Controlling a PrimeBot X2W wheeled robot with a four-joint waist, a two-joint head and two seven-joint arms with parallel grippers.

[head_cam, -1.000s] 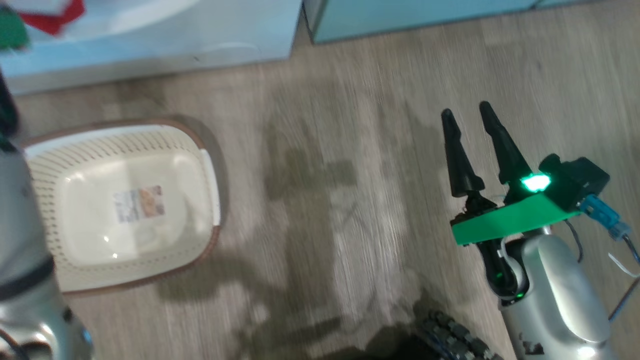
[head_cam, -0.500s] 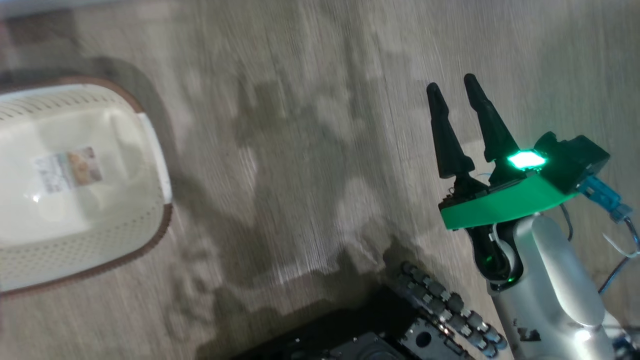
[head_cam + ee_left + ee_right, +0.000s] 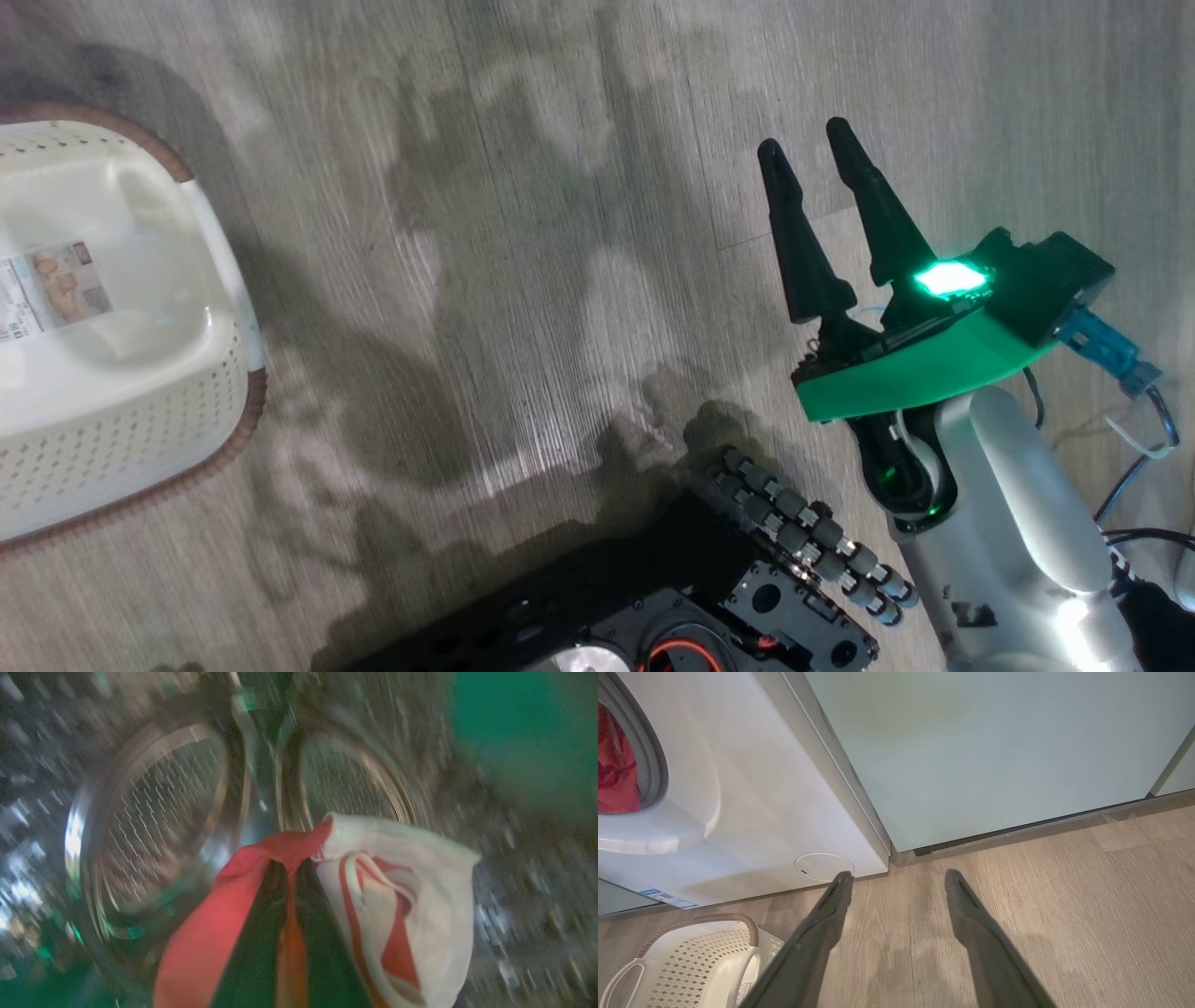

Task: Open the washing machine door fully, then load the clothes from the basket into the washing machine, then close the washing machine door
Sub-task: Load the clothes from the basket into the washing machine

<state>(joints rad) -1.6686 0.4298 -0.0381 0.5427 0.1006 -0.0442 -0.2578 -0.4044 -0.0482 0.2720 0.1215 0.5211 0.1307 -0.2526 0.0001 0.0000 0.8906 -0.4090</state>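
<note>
Most of the loading looks done. Washer (image 3: 738, 788), smooth white, stands ahead-left of the right jaws, which hang spread and empty over wood-grain floor (image 3: 560, 233). Basket (image 3: 121, 439), cream perforated plastic with a brown woven rim, lies bare well to their left. Clothes (image 3: 397, 896), soft red-and-white cloth, are clenched in the left jaws, with the steel drum (image 3: 154, 821) just beyond. Release and closing the door remain.

Cream-white with rows of holes and a brown rim for the basket (image 3: 121, 439); red with white stripes for the clothes (image 3: 397, 891). White on the washing machine (image 3: 761, 788), pale teal on the cabinet (image 3: 994, 742).
</note>
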